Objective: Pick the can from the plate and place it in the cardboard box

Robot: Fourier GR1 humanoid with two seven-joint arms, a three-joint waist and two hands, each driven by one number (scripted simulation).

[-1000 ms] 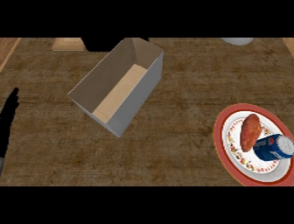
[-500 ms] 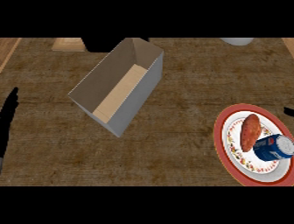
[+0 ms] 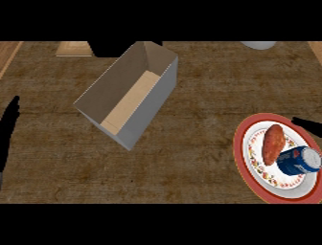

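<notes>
Dark wood-grain worktop [image 3: 192, 95] filled view. Open cardboard box [image 3: 128, 100] sat left of centre, angled. Red-rimmed plate [image 3: 245, 158] lay at right, well apart from box. Pale wooden block [image 3: 73, 48] and white object [image 3: 259, 45] sat at far edge.

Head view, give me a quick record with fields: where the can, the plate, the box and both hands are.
can: blue can standing on the plate, beside a reddish-brown food item
plate: red-rimmed plate, right side of the counter
box: open cardboard box, centre-left, nothing inside
left hand: left edge, fingers straight
right hand: fingers at right edge, over the plate's rim
</notes>
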